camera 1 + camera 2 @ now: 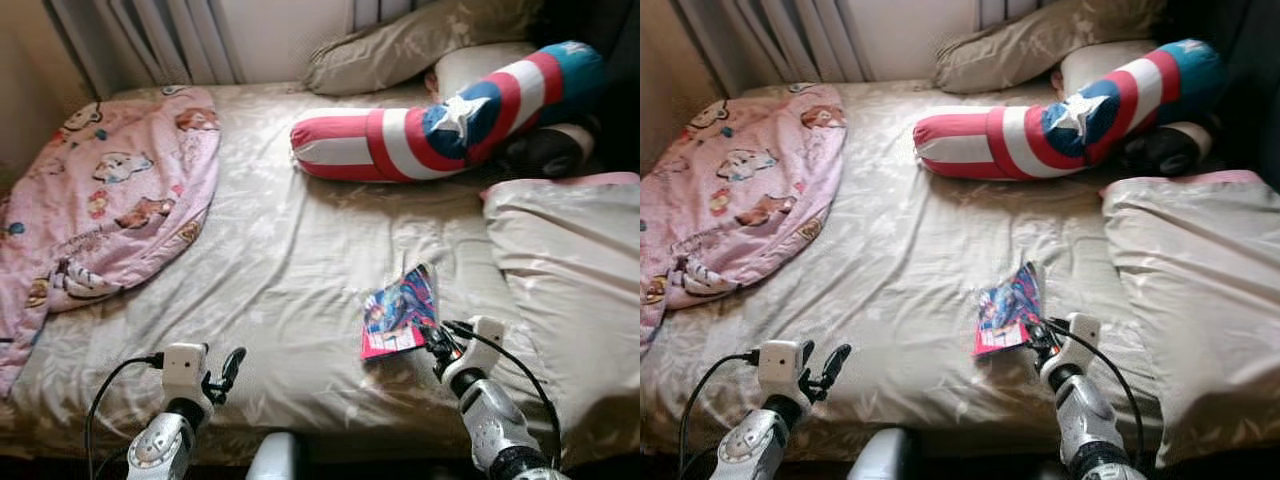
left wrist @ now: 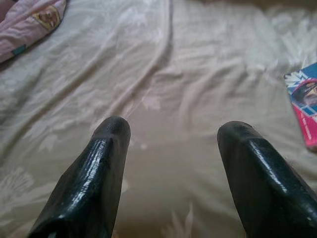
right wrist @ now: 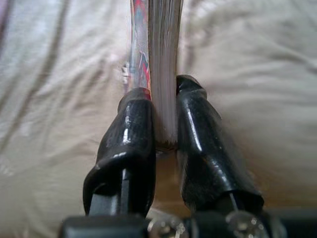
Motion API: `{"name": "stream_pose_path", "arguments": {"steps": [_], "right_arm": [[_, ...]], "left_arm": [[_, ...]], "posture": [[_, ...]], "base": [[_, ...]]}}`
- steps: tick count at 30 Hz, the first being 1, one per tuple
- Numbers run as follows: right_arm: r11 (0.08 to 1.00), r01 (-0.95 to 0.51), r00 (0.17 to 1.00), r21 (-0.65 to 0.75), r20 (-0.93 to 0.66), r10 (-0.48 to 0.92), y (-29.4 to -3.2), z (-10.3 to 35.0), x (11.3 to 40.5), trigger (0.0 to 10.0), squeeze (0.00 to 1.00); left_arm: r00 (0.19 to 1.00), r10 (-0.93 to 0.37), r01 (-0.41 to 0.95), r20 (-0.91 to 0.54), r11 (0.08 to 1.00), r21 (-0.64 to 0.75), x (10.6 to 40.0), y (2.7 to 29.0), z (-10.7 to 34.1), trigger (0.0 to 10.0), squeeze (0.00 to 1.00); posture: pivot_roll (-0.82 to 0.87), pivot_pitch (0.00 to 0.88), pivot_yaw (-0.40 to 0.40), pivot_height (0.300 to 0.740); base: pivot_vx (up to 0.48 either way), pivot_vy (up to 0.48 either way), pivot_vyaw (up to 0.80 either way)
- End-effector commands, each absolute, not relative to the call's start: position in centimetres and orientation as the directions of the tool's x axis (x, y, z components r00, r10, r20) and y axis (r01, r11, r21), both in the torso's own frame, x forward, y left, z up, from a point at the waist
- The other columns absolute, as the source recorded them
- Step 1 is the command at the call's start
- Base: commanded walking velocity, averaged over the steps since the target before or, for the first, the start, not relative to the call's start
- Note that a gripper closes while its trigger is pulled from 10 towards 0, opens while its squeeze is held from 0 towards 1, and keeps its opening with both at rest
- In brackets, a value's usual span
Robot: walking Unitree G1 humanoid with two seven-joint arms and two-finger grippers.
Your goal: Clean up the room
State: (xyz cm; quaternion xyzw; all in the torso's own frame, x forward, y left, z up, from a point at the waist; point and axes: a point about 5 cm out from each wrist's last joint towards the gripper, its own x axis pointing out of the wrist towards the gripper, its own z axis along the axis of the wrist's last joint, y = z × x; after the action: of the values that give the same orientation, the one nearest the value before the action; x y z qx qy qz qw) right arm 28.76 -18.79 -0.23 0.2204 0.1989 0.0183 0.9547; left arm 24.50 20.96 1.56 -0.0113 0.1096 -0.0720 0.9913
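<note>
Two glossy black fingers (image 3: 130, 131) of the right gripper (image 1: 437, 345) pinch the page edge of one thin comic book (image 1: 400, 311), whose colourful cover is tilted up over the wrinkled beige satin sheet (image 1: 290, 260) near the bed's front edge. Over bare sheet, the left gripper (image 2: 171, 136) hovers with fingers spread apart. Farther off lie one striped star-printed bolster (image 1: 450, 118), one pink cartoon blanket (image 1: 110, 200), crumpled, and three beige pillows.

left gripper (image 1: 228, 372) fingers apart, right gripper (image 3: 163, 116) fingers clamped
</note>
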Motion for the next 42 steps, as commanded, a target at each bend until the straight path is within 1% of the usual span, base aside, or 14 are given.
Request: {"name": "stream_pose_path", "arguments": {"steps": [1, 9, 14, 19, 22, 24, 25, 26, 32, 33, 36, 38, 40, 42], "right_arm": [[0.903, 0.047, 0.886, 0.428, -0.435, 0.160, -18.0, -1.5, 27.8, 10.0, 0.00], [0.941, 0.003, 0.814, 0.338, -0.547, 0.194, -18.6, -2.8, 26.4, 10.0, 0.00], [0.928, -0.024, 0.775, 0.372, -0.580, 0.252, -19.2, -3.2, 25.7, 10.0, 0.00], [0.931, -0.003, 0.761, 0.364, -0.603, 0.239, -20.3, -3.3, 25.3, 10.0, 0.00], [0.901, 0.029, 0.818, 0.432, -0.528, 0.227, -21.1, -2.5, 26.0, 10.0, 0.00], [0.831, 0.051, 0.898, 0.554, -0.390, 0.205, -21.8, -1.0, 27.1, 10.0, 0.00], [0.831, 0.051, 0.898, 0.554, -0.390, 0.205, -21.8, -1.0, 27.1, 10.0, 0.00], [0.772, 0.044, 0.933, 0.635, -0.303, 0.196, -21.9, -0.2, 27.7, 10.0, 0.00], [0.678, -0.020, 0.950, 0.735, -0.198, 0.243, -20.6, 0.0, 27.7, 10.0, 0.00], [0.625, -0.036, 0.960, 0.780, -0.147, 0.239, -20.2, 0.0, 27.6, 10.0, 0.00], [0.539, -0.061, 0.967, 0.840, -0.085, 0.242, -19.7, 0.0, 27.4, 10.0, 0.00], [0.533, -0.075, 0.961, 0.843, -0.081, 0.263, -19.4, -0.2, 27.2, 10.0, 0.00], [0.573, -0.108, 0.930, 0.812, -0.121, 0.346, -18.6, -0.8, 26.5, 10.0, 0.00], [0.583, -0.111, 0.923, 0.805, -0.134, 0.361, -18.5, -1.0, 26.3, 10.0, 0.00]], "left_arm": [[0.960, -0.159, 0.159, -0.228, 0.987, -0.022, 24.2, 21.2, 1.7, 10.0, 0.00], [0.952, -0.178, 0.178, -0.250, 0.984, -0.020, 23.2, 21.3, 1.8, 10.0, 0.00], [0.949, -0.180, 0.180, -0.260, 0.983, -0.024, 22.7, 21.3, 1.9, 10.0, 0.00], [0.945, -0.183, 0.182, -0.271, 0.983, -0.027, 22.4, 21.2, 2.0, 10.0, 0.00], [0.945, -0.182, 0.181, -0.271, 0.983, -0.027, 22.5, 21.2, 2.1, 10.0, 0.00], [0.946, -0.179, 0.179, -0.271, 0.984, -0.026, 22.7, 21.2, 2.3, 10.0, 0.00], [0.946, -0.179, 0.179, -0.271, 0.984, -0.026, 22.7, 21.2, 2.3, 10.0, 0.00], [0.946, -0.179, 0.179, -0.271, 0.983, -0.026, 22.8, 21.2, 2.3, 10.0, 0.00], [0.945, -0.182, 0.182, -0.271, 0.983, -0.026, 23.2, 21.1, 2.4, 10.0, 0.00], [0.946, -0.184, 0.183, -0.267, 0.983, -0.028, 23.4, 20.9, 2.5, 10.0, 0.00], [0.947, -0.188, 0.187, -0.262, 0.982, -0.029, 23.7, 20.8, 2.7, 10.0, 0.00], [0.947, -0.189, 0.189, -0.261, 0.982, -0.028, 23.8, 20.9, 2.7, 10.0, 0.00], [0.947, -0.190, 0.190, -0.261, 0.981, -0.023, 23.9, 21.0, 2.8, 10.0, 0.00], [0.947, -0.189, 0.190, -0.261, 0.982, -0.022, 23.9, 21.1, 2.8, 10.0, 0.00]], "posture": [[0.20, 0.139, 0.123, 0.645], [0.22, 0.166, 0.137, 0.645], [0.23, 0.172, 0.140, 0.645], [0.22, 0.173, 0.140, 0.645], [0.23, 0.170, 0.141, 0.645], [0.22, 0.167, 0.143, 0.645], [0.22, 0.167, 0.143, 0.645], [0.22, 0.166, 0.143, 0.645], [0.21, 0.159, 0.147, 0.645], [0.21, 0.157, 0.148, 0.645], [0.21, 0.152, 0.152, 0.645], [0.21, 0.151, 0.153, 0.645], [0.21, 0.151, 0.154, 0.645], [0.21, 0.151, 0.154, 0.645]], "base": [[0.000, 0.000, 0.00], [0.000, 0.000, 0.00], [0.000, 0.000, 0.00], [0.000, 0.000, 0.00], [0.000, 0.000, 0.00], [0.000, 0.000, 0.00], [0.000, 0.000, 0.00], [0.000, 0.000, 0.00], [0.000, 0.000, 0.00], [0.000, 0.000, 0.00], [0.000, 0.000, 0.00], [0.000, 0.000, 0.00], [0.000, 0.000, 0.00], [0.000, 0.000, 0.00]]}}
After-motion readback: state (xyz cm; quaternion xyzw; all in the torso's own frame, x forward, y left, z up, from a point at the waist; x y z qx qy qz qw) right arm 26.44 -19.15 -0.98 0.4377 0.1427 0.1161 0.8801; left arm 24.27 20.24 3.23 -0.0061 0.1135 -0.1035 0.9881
